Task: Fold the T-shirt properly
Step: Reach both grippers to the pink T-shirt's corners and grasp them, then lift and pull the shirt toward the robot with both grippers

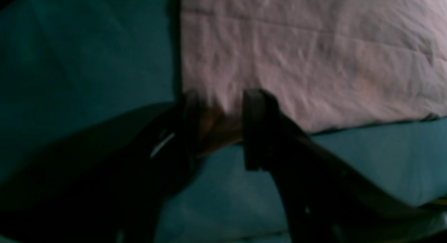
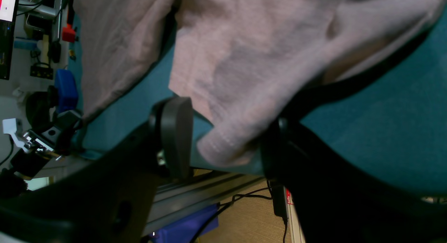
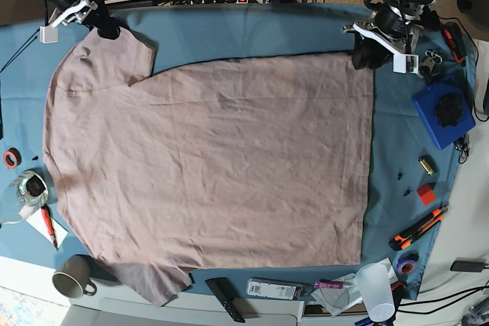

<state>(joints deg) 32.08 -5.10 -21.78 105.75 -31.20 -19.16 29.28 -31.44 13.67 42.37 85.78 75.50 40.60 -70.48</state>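
Observation:
The dusty mauve T-shirt lies spread flat on the teal cloth, neck side at the base view's left. My right gripper is at the far sleeve; in the right wrist view its jaws stand apart with the sleeve cuff between them, right at the table's edge. My left gripper is at the far hem corner; in the left wrist view its jaws stand apart astride the shirt's corner. That view is blurred.
A mug, a glass bowl and a red tape roll sit at the left edge. A blue box, cutters, a plastic cup and a remote line the right and near edges.

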